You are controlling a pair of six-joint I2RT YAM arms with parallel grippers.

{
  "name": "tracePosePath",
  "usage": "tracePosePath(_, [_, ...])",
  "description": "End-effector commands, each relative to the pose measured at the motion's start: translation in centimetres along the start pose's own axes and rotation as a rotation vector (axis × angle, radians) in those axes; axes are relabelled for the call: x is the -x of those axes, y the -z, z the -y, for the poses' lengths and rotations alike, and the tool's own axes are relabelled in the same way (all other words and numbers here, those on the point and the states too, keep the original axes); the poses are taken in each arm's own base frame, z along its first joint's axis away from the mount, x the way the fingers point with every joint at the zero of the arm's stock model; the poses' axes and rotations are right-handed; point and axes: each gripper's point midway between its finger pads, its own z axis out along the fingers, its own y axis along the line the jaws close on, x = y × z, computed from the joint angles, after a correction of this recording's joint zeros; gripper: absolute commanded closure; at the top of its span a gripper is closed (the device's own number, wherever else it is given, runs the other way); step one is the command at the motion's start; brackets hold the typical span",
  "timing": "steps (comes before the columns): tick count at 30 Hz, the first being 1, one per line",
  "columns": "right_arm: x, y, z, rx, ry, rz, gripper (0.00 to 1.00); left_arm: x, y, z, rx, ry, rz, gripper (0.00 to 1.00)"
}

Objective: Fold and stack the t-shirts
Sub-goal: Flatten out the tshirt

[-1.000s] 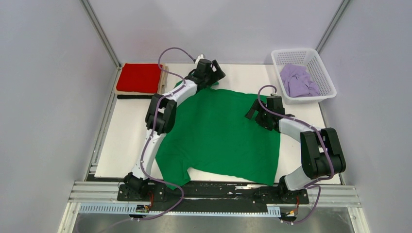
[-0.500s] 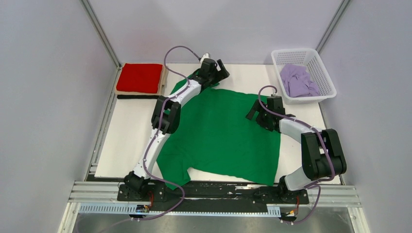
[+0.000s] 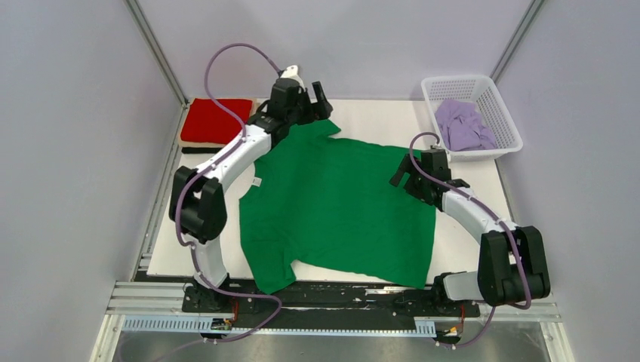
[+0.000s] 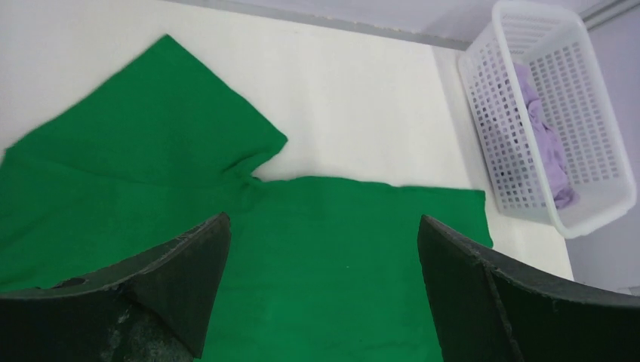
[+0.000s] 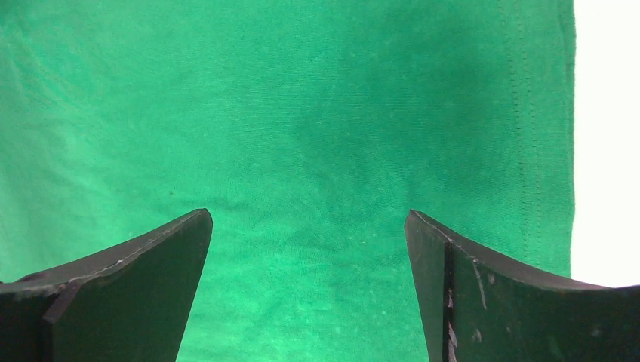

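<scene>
Green t-shirt (image 3: 340,204) is lying spread on the worktop (image 3: 377,113); left tool (image 4: 323,222) and right tool (image 5: 306,215) are hovering wide open above it, apparently without touching it.

left of the left pincer (image 3: 323,102), from above, partly blocked by its forearm: near corner of the red t-shirt (image 3: 211,119). below that, only a dark sliver (image 3: 202,150), too thin to name. under the forearm, covered: shoulder of the green t-shirt (image 3: 340,204). right of this pincer, half screened by basket (image 4: 562,113) lattice: lilac t-shirt (image 4: 545,143). around the right pincer (image 5: 308,217), cropped on three sides: green cloth.
</scene>
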Motion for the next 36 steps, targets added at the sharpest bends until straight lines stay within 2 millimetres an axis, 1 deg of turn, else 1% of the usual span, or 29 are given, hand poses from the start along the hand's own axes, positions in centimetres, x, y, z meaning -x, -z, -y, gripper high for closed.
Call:
tracePosePath(1, [2.1,0.1,0.2,-0.053,0.029,0.045,0.00,-0.6,0.6,-5.9,0.090,-0.047,-0.033,0.00])
tracePosePath(2, [2.5,-0.2,0.1,-0.058,0.031,0.043,0.00,-1.6,-0.1,-6.8,0.098,-0.044,-0.070,0.00])
tracePosePath(3, [2.8,-0.6,0.0,-0.063,0.038,0.040,0.00,-1.6,-0.2,-7.3,0.097,-0.036,-0.099,0.00])
tracePosePath(4, [3.3,-0.9,-0.3,-0.068,0.042,0.045,0.00,-3.0,-1.2,-8.4,0.116,-0.030,-0.142,0.00])
tracePosePath(5, [3.8,-1.4,-0.3,-0.080,0.048,0.049,0.00,-3.0,-1.4,-8.9,0.127,-0.022,-0.159,0.00])
tracePosePath(6, [4.3,-1.9,-0.4,-0.092,0.054,0.053,0.00,-4.3,-2.4,-10.0,0.148,-0.019,-0.193,0.00])
tracePosePath(7, [5.0,-2.4,-0.5,-0.104,0.060,0.063,0.00,-4.2,-2.9,-10.5,0.163,-0.018,-0.195,0.00])
tracePosePath(8, [5.5,-3.0,-0.4,-0.118,0.063,0.065,0.00,-5.4,-3.9,-11.7,0.186,-0.014,-0.223,0.00])
tracePosePath(9, [6.2,-3.6,-0.5,-0.124,0.066,0.065,0.00,-5.2,-4.4,-12.2,0.200,-0.010,-0.222,0.00])
tracePosePath(10, [6.7,-4.3,-0.7,-0.125,0.066,0.063,0.00,-6.4,-5.2,-13.1,0.214,0.003,-0.250,0.00])
tracePosePath(11, [7.1,-5.0,-0.9,-0.123,0.064,0.057,0.00,-5.9,-5.7,-13.4,0.215,0.011,-0.246,0.00])
tracePosePath(12, [7.5,-5.7,-1.1,-0.120,0.064,0.049,0.00,-6.8,-6.5,-14.1,0.221,0.032,-0.267,0.00])
tracePosePath(13, [7.8,-6.4,-1.3,-0.117,0.063,0.041,0.00,-7.2,-7.1,-15.1,0.237,0.047,-0.282,0.00])
tracePosePath(14, [8.1,-7.1,-1.4,-0.116,0.063,0.037,0.00,-7.3,-7.4,-15.6,0.248,0.064,-0.284,0.00])
tracePosePath(15, [8.1,-7.8,-1.6,-0.117,0.065,0.027,0.00,-7.7,-7.8,-16.8,0.275,0.085,-0.294,0.00])
tracePosePath(16, [7.8,-8.7,-1.4,-0.124,0.068,0.010,0.00,-7.5,-7.8,-17.7,0.297,0.116,-0.293,0.00])
tracePosePath(17, [8.2,-9.2,-1.6,-0.125,0.069,0.010,0.00,-8.2,-8.1,-18.7,0.315,0.134,-0.306,0.00])
tracePosePath(18, [8.2,-9.9,-1.5,-0.130,0.069,0.003,0.00,-8.0,-8.0,-19.8,0.336,0.174,-0.303,0.00])
tracePosePath(19, [8.3,-10.5,-1.4,-0.133,0.069,-0.002,0.00,-8.2,-8.1,-20.5,0.346,0.196,-0.307,0.00])
tracePosePath(22, [8.5,-12.4,-1.3,-0.140,0.063,-0.022,0.00,-8.3,-7.5,-23.2,0.390,0.295,-0.296,0.00])
tracePosePath(23, [8.6,-13.0,-1.1,-0.144,0.060,-0.027,0.00,-8.0,-7.3,-23.5,0.395,0.309,-0.286,0.00])
tracePosePath(24, [8.7,-13.5,-1.0,-0.149,0.057,-0.032,0.00,-8.1,-7.1,-24.3,0.404,0.333,-0.277,0.00])
tracePosePath(25, [9.0,-14.1,-0.9,-0.152,0.054,-0.036,0.00,-7.7,-7.0,-24.5,0.403,0.345,-0.264,0.00])
tracePosePath(26, [9.1,-14.6,-0.8,-0.156,0.049,-0.042,0.00,-7.5,-6.9,-25.1,0.410,0.356,-0.255,0.00])
tracePosePath(30, [10.1,-16.6,-0.4,-0.166,0.042,-0.052,0.00,-7.1,-6.9,-26.0,0.428,0.374,-0.246,0.00])
tracePosePath(31, [10.7,-16.8,-0.4,-0.168,0.039,-0.045,0.00,-7.0,-6.9,-26.2,0.440,0.377,-0.237,0.00])
tracePosePath(36, [12.4,-18.9,-0.2,-0.169,0.057,-0.036,0.00,-5.9,-7.5,-26.5,0.452,0.391,-0.196,0.00])
